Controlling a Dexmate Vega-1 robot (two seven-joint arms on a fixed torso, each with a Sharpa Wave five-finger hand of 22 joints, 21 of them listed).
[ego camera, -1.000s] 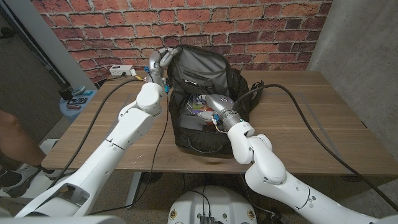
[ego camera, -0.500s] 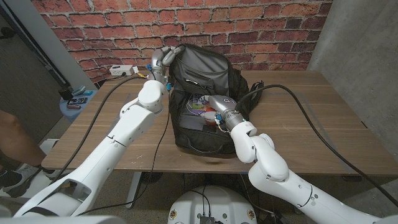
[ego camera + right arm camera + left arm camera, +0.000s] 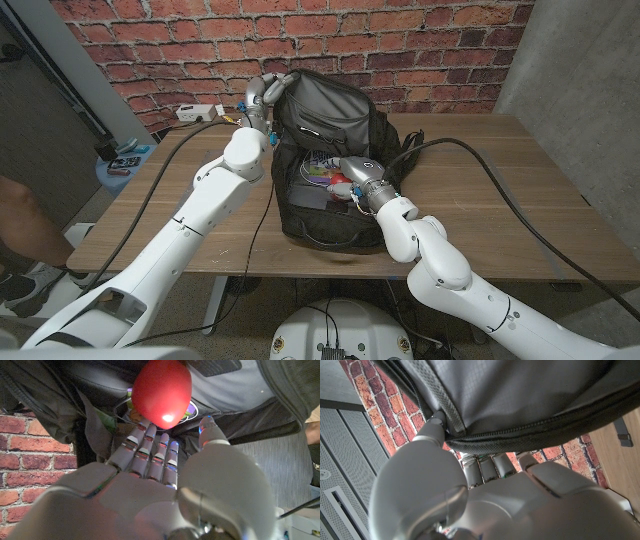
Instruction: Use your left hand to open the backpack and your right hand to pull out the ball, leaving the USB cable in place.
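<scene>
The black backpack (image 3: 330,110) stands open in the middle of the table. My left hand (image 3: 260,97) grips the upper edge of its flap (image 3: 520,430) and holds it back; fingers (image 3: 485,467) curl under the seam. My right hand (image 3: 345,178) reaches into the opening. The red ball (image 3: 161,391) lies inside, just beyond my right fingertips (image 3: 150,440), which touch its underside with the thumb apart. I cannot tell that the ball is gripped. A thin pale cable (image 3: 119,409) loops beside the ball over a colourful patch.
A white power strip (image 3: 196,113) lies at the table's back left. Thick black cables (image 3: 480,165) run over the right half of the table. A person's leg (image 3: 20,220) shows at the left edge, beside a blue stand (image 3: 120,165).
My right forearm has swung a little to the right and drawn back slightly. The left hand keeps the flap where it was.
</scene>
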